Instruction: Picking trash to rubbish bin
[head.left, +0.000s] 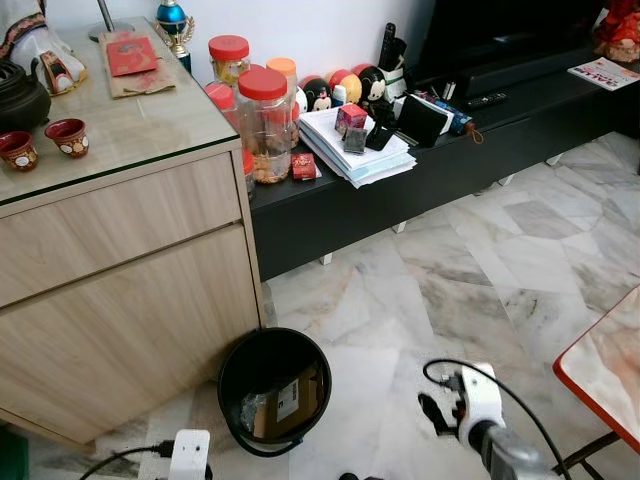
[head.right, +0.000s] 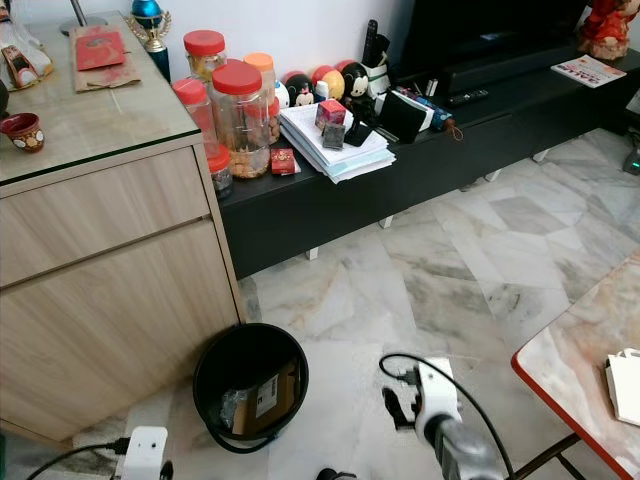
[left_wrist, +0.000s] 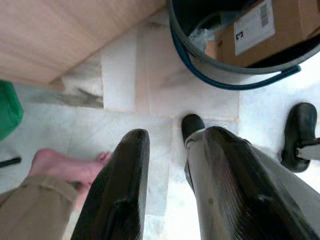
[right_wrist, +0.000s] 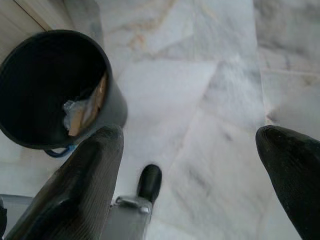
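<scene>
Trash, a cardboard box (head.left: 290, 400) and clear wrapping, is already seen inside the black rubbish bin (head.left: 232, 372) on the floor beside the wooden cabinet (head.left: 110, 300). Nothing is held: the right gripper (right_wrist: 187, 165) is spread wide over the marble floor (head.left: 480, 270), and the left gripper (left_wrist: 167, 185) hangs slightly parted near the bin. Whether more trash is left cannot be told.

A grey-veined marble floor (head.left: 470, 270) spreads before me in even indoor light. To my left, a pale wood cabinet (head.left: 120, 290) with two drawer fronts carries a glass top (head.left: 130, 125), which bears small red cups (head.left: 45, 142) and a dark teapot (head.left: 18, 95). Beside the cabinet, a long black TV bench (head.left: 420, 165) runs along the white wall (head.left: 310, 30), crowded with red-lidded jars (head.left: 262, 120) and a stack of papers (head.left: 355, 152). At my right, a red-edged table corner (head.right: 570, 365) juts in.
</scene>
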